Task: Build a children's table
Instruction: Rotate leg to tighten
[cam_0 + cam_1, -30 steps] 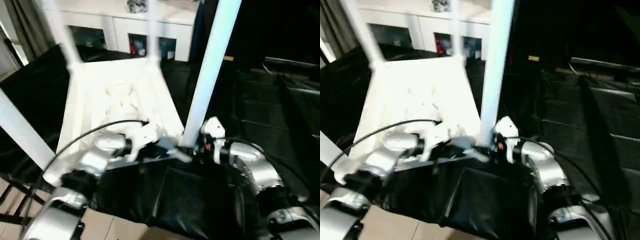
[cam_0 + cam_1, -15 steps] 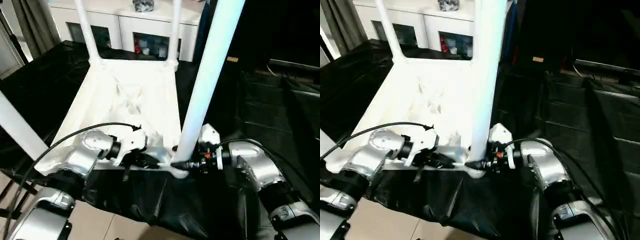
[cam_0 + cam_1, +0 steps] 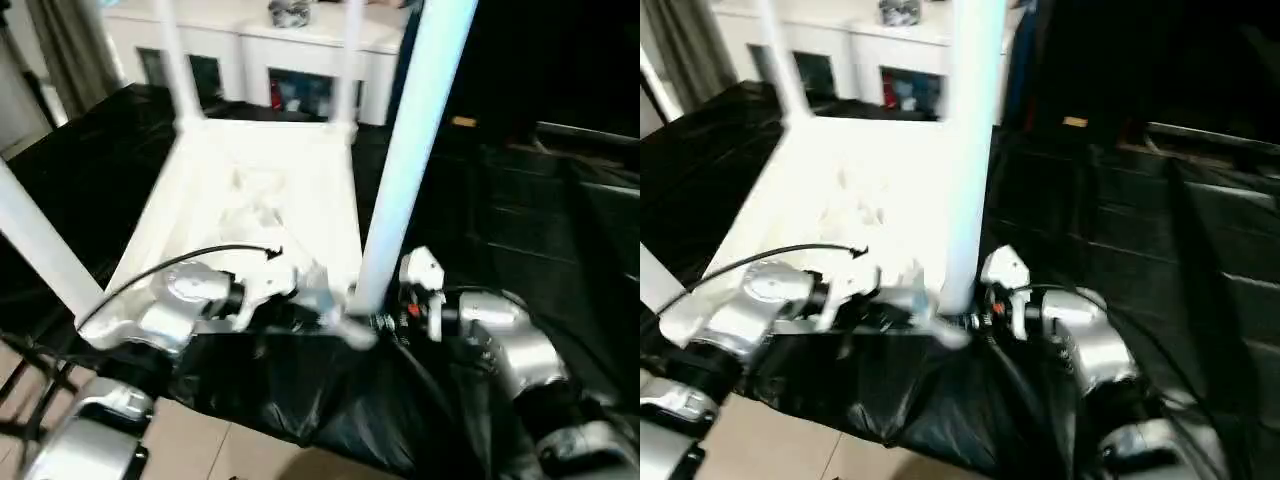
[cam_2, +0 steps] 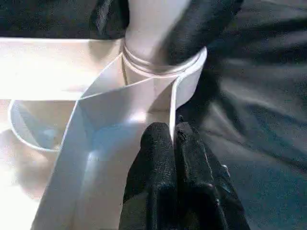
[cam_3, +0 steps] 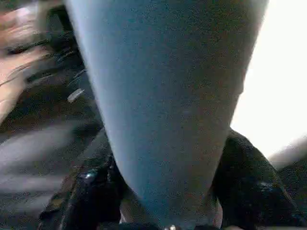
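Since half a second ago the right claw [image 3: 385,322] has kept narrowing around the foot of the near-right long white tubular plastic leg [image 3: 408,150], while the left claw [image 4: 173,143] has stayed put at the corner beside it.

Nearest the robot, the left claw's black fingers [image 4: 158,148] are pressed together on the thin raised rim of the white plastic rectangular table top [image 3: 265,195], just beside the rounded corner socket [image 4: 163,79]. The right claw's black fingers [image 5: 244,191] sit on both sides of that leg, low down where it enters the socket, gripping it.

The step in hand looks like seating the fourth leg: the rim is held steady while the leg is pushed or twisted home. The next move likely calls for a firm press straight down along the leg's axis, with the rim hold kept so the top does not slide.

The table lies upside down on a surface draped in black sheeting [image 3: 520,230], with ribbed underside up. Another leg [image 3: 40,250] rises at the near left, and two more [image 3: 345,60] stand upright in the far corners. Beyond them stands a white cabinet with glass doors [image 3: 260,50].
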You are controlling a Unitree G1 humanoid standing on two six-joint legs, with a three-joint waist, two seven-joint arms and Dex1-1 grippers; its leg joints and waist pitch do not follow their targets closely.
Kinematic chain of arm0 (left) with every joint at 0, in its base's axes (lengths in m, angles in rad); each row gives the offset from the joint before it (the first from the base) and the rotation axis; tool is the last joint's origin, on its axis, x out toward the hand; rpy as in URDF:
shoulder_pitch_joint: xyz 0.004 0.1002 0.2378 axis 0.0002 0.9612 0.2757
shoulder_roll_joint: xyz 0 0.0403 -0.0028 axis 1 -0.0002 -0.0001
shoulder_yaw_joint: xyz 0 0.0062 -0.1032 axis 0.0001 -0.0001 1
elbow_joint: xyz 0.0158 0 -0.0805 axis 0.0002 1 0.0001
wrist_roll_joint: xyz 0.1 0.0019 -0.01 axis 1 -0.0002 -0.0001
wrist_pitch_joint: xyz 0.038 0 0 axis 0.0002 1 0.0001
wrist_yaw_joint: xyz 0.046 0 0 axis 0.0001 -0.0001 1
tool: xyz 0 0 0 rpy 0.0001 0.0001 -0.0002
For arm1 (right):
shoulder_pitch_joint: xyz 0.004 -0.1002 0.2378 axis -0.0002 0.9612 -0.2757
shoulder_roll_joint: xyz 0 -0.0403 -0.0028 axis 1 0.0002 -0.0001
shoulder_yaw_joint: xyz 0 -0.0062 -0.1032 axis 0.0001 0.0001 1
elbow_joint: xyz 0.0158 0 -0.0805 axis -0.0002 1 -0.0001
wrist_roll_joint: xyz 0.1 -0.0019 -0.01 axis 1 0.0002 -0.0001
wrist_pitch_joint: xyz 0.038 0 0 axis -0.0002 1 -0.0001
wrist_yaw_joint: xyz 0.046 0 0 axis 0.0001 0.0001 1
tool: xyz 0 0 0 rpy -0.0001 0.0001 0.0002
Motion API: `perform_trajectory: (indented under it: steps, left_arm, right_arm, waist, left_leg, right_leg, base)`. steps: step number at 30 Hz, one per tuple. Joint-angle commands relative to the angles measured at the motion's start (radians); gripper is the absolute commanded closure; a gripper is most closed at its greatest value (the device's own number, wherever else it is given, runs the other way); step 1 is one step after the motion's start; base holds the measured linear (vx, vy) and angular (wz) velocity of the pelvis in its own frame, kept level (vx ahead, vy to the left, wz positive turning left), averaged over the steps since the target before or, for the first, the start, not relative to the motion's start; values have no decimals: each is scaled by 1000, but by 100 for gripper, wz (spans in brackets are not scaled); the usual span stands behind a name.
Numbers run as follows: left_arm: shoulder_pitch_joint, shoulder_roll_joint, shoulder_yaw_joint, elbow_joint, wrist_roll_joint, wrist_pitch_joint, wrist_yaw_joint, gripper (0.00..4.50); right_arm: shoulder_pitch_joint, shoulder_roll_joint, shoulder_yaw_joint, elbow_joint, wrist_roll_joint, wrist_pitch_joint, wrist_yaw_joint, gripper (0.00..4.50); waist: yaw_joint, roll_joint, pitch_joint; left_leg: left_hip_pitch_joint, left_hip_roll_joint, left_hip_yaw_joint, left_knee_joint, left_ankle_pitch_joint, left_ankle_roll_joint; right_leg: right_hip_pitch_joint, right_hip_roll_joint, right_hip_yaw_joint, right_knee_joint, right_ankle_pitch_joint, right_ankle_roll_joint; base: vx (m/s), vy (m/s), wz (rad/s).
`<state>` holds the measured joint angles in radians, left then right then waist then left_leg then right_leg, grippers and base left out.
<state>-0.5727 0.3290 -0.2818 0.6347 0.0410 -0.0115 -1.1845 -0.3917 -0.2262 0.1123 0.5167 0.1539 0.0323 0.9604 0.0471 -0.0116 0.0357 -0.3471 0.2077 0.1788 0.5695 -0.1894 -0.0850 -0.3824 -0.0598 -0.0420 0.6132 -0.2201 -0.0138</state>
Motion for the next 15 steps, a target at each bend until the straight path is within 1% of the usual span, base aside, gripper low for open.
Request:
perform_trajectory:
  steps: [1, 2, 3, 4, 5, 6, 7, 8, 9, 11, 12, 13, 15]
  left_arm:
    - [37, -72, -28, -26, 40, 77, 120, 450]
    - [37, -72, -28, -26, 40, 77, 120, 450]
    - [41, -93, -31, -38, 45, 96, 148, 450]
    - [44, -116, -34, -51, 51, 115, 177, 450]
    - [44, -116, -34, -51, 51, 115, 177, 450]
    - [45, -140, -42, -62, 55, 130, 196, 450]
    - [42, -173, -51, -69, 60, 147, 226, 450]
    - [40, -188, -56, -72, 61, 156, 242, 450]
    - [36, -206, -63, -71, 67, 163, 262, 450]
    - [30, -217, -68, -68, 73, 164, 278, 450]
    - [29, -220, -70, -67, 80, 164, 288, 450]
    - [29, -216, -76, -68, 89, 155, 287, 450]
    - [34, -215, -78, -78, 94, 161, 291, 450]
  right_arm:
    - [26, 69, -40, 35, -36, 31, -246, 233]
    - [26, 69, -40, 35, -36, 31, -246, 233]
    - [30, 92, -54, 40, -48, 35, -318, 239]
    - [32, 114, -61, 42, -59, 42, -377, 243]
    - [32, 114, -61, 42, -59, 42, -377, 244]
    - [32, 137, -61, 39, -73, 40, -422, 245]
    - [26, 165, -59, 38, -90, 48, -475, 246]
    - [24, 178, -59, 36, -97, 53, -502, 246]
    - [20, 192, -57, 32, -108, 60, -532, 247]
    - [16, 201, -56, 25, -116, 67, -555, 250]
    - [16, 204, -56, 24, -116, 68, -562, 250]
    - [18, 199, -52, 19, -122, 63, -565, 250]
    - [21, 200, -50, 16, -129, 58, -577, 250]
  waist:
    - [-6, 4, -35]
    - [-11, 2, -35]
    - [-12, 0, -35]
    - [-20, 0, -34]
    - [-20, -2, -35]
    - [-21, 0, -35]
    - [-19, 5, -34]
    - [-22, 6, -34]
    - [-21, 6, -35]
    - [-22, 4, -38]
    - [-21, 9, -38]
    - [-20, 7, -40]
    - [-19, 8, -41]
  left_leg:
    - [0, 32, -14, -80, -258, -10]
    - [1, 31, -11, -78, -263, -11]
    - [4, 29, -12, -77, -277, -12]
    - [1, 25, -12, -77, -286, -14]
    - [2, 25, -13, -75, -288, -11]
    - [0, 24, -13, -75, -287, -8]
    - [4, 25, -11, -74, -294, -4]
    - [4, 25, -11, -74, -295, -4]
    - [0, 22, -12, -75, -282, -7]
    - [-1, 22, -11, -73, -270, 0]
    - [-1, 22, -11, -72, -264, 2]
    - [-1, 21, -8, -70, -253, 11]
    - [-3, 19, -8, -68, -242, 16]
  right_leg:
    - [33, -76, 43, -93, -324, -162]
    - [28, -73, 44, -95, -313, -164]
    - [27, -73, 44, -98, -319, -163]
    - [26, -71, 43, -99, -330, -159]
    - [27, -72, 44, -100, -335, -156]
    - [27, -72, 45, -100, -336, -155]
    - [22, -72, 46, -103, -333, -155]
    - [21, -71, 47, -104, -328, -156]
    - [25, -69, 46, -100, -305, -154]
    - [27, -67, 47, -98, -267, -158]
    - [28, -67, 47, -97, -252, -161]
    - [28, -66, 48, -96, -217, -166]
    - [31, -66, 47, -95, -205, -168]
  base:
    - [0, 0, 0]
    - [0, 0, 0]
    - [0, 0, 0]
    - [0, 0, 0]
    - [0, 0, 0]
    - [0, 0, 0]
    - [0, 0, 0]
    - [0, 0, 0]
    - [0, 0, 0]
    - [0, 0, 0]
    - [0, 0, 0]
    - [0, 0, 0]
    - [0, 0, 0]
